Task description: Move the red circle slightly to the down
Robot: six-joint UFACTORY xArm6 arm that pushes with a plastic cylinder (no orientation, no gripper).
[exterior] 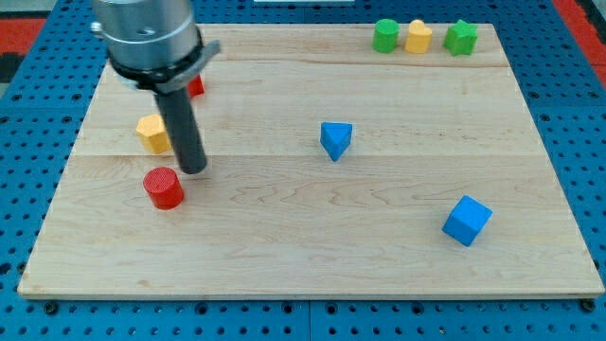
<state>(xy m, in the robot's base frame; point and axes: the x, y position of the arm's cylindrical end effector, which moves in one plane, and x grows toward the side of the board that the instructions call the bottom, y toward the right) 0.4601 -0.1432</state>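
The red circle is a short red cylinder standing on the wooden board at the view's left. My tip rests on the board just above and to the right of it, a small gap apart. A yellow block sits to the left of the rod, partly hidden by it. A second red block shows only as a sliver behind the arm's body at the view's upper left.
A blue triangle block lies near the board's middle. A blue cube lies at the lower right. A green block, a yellow block and a green star-like block stand in a row at the top right.
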